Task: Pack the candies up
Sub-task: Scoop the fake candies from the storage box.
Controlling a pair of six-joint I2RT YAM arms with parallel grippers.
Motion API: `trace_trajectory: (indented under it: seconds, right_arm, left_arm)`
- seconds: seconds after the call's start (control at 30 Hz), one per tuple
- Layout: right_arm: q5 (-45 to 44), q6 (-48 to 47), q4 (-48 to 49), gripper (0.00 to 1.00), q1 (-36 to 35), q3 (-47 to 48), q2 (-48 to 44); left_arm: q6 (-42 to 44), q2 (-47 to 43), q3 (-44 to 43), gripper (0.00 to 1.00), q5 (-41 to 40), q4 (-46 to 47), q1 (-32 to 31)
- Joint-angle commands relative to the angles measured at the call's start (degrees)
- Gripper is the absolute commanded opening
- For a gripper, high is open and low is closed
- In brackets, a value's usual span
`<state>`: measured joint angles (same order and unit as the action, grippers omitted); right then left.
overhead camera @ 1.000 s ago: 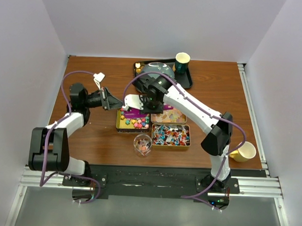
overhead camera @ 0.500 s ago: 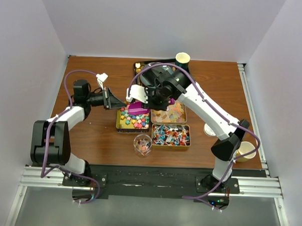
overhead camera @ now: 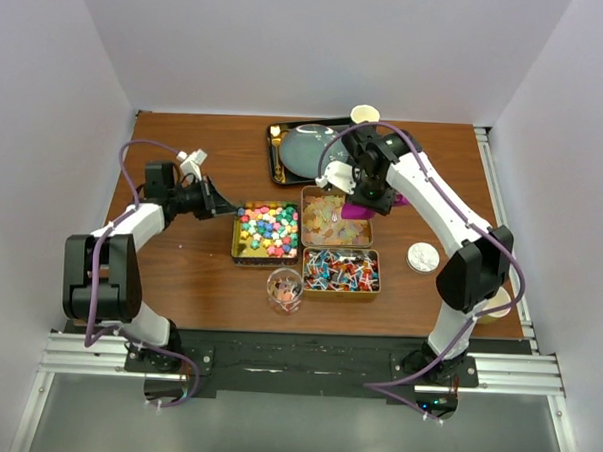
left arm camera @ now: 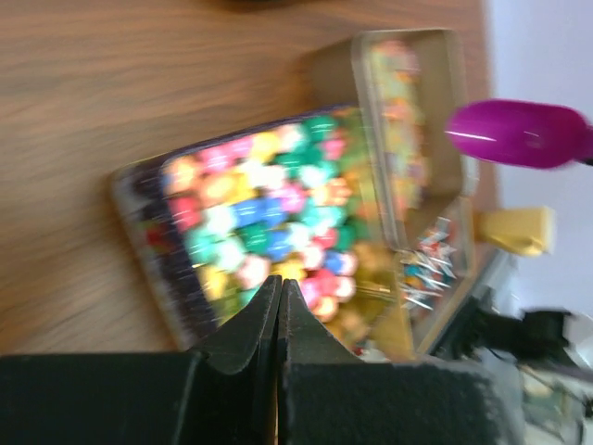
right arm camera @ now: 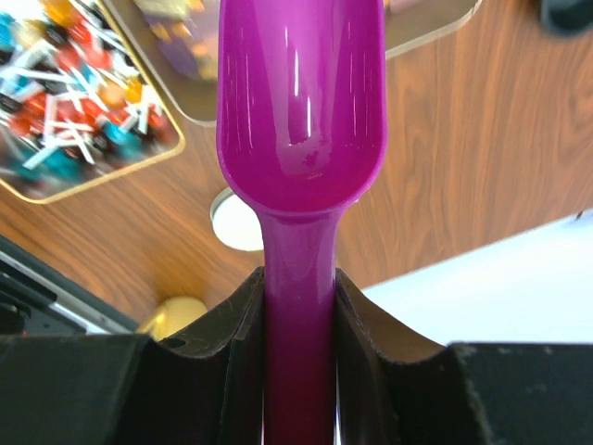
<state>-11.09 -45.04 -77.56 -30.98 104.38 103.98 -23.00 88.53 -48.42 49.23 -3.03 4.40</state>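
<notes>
Over the right rim of the gummy tin [overhead camera: 305, 201], noted purple scoop [overhead camera: 358, 209] pinched by its handle in right jaws, bowl empty, pointing left; gummies [overhead camera: 328, 219] just left of bowl. Logged left jaws pressed together just left of the star-shaped candies

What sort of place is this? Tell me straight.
Probably a robot lab cell: white walls box in a wooden table, left arm and right arm bolt to a metal rail, candies sit in tins.

Bright, even light is filling every view. Blur is smearing the candies [left arm camera: 269, 222] under the left wrist; glare is streaking the scoop [right arm camera: 298, 93].
</notes>
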Motion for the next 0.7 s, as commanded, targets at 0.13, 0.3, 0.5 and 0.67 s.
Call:
trace_trajectory:
  seconds: [0.13,0.3,0.5,0.67]
  right_arm:
    - [-2.7,1.18,-9.98,0.0,0.04,4.86,7.19]
    - [-4.81,1.36,-10.07,0.0,0.4,8.56,12.73]
    - [-5.79,1.09,-12.0,0.0,1.27,13.83,18.52]
    - [-4.47,0.74,-13.14,0.0,1.54,16.81,21.17]
  left_arm:
    - [4.73,3.13,1.84,0.03,-15.75,-6.82,1.31]
    - [4.19,7.0,1.05,0.04,-14.96,-6.73,1.31]
    - [4.55,12.27,-1.14,0.04,-14.34,-7.26,1.31]
    - [4.55,17.1,-4.13,0.04,-13.55,-8.31,1.31]
